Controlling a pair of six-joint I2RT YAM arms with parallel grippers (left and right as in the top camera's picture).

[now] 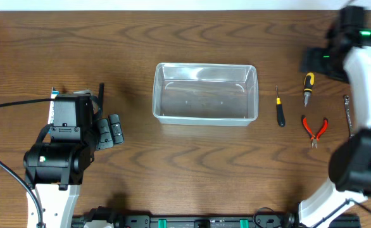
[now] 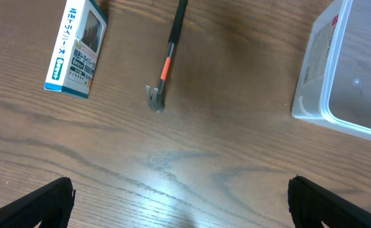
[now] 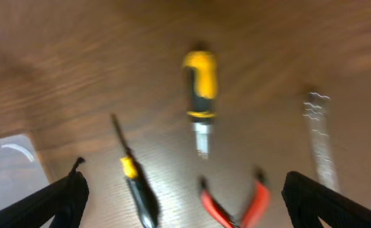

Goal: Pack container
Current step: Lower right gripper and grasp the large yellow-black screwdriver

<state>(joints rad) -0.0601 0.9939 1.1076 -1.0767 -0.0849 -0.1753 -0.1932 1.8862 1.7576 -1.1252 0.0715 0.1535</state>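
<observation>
Left end effector (image 2: 188,206) has fingers spread wide apart, gripping nothing, hovering well up over the wooden worktop (image 1: 173,164) at the left side. Just ahead of it in the left wrist view lie a blue-and-white box (image 2: 76,49) and a slim black tool with an orange band (image 2: 166,57), forked metal end toward the camera; the two are near each other but apart. Right end effector (image 3: 188,199) is also wide apart, holding nothing, up over the tool group at the right; that view is blurred. The container (image 1: 204,117), clear plastic, sits upright at the middle of the worktop, long side left to right, well apart from both arms. To its right, all flat on the wood and apart from one another: thin black screwdriver (image 1: 279,107), yellow-and-black screwdriver (image 1: 308,87), red-handled pliers (image 1: 314,128), and a silver tool (image 1: 347,114) partly hidden by the right arm, type unclear.
</observation>
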